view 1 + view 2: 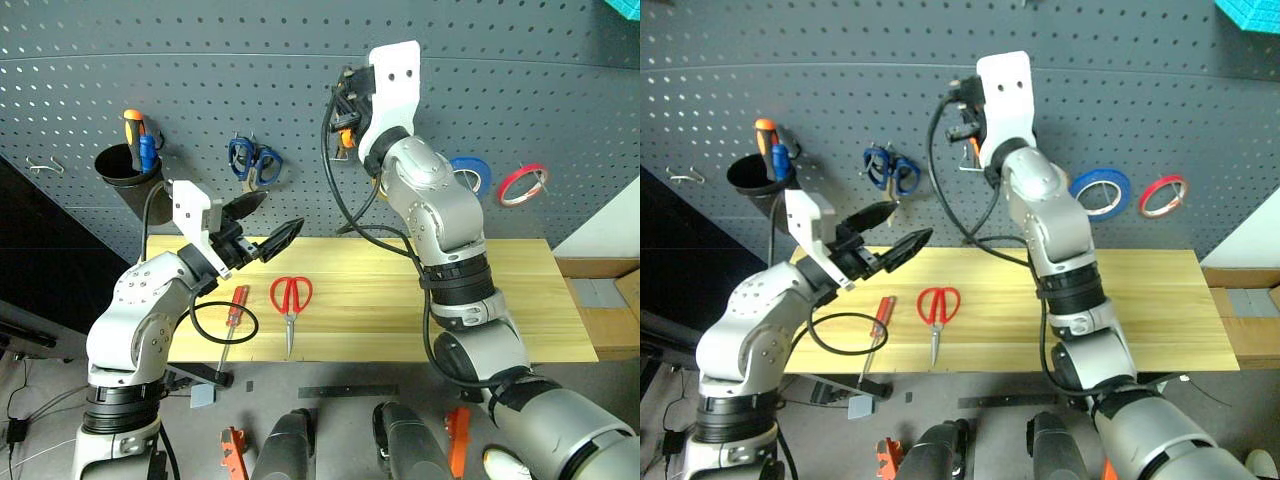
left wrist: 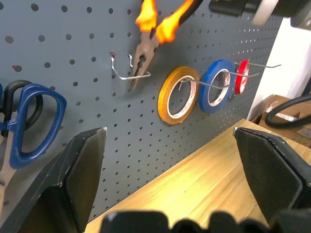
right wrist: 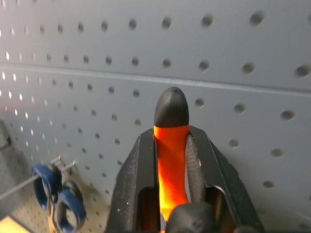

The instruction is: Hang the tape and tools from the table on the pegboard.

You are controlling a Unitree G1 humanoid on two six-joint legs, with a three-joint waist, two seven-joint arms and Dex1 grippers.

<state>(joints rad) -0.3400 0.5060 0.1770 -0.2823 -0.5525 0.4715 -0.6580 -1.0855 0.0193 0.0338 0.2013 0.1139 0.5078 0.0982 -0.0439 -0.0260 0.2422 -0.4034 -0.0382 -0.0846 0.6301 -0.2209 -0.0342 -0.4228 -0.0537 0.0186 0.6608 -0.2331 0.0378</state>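
Grainy pale wooden table (image 1: 520,290), matt grey perforated pegboard (image 1: 200,60) with thin shiny metal hooks (image 2: 127,73).

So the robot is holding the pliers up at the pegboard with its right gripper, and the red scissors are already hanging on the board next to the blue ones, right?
Not quite. The red scissors still lie on the table, beside the screwdriver, as the left eye view shows. The rest holds: the right gripper is shut on the pliers at the pegboard, and the blue scissors hang there.

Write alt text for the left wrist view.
Orange-handled pliers are held nose-down at a wire hook on the grey pegboard, beside yellow, blue and red tape rolls. The left gripper stands open above the table.
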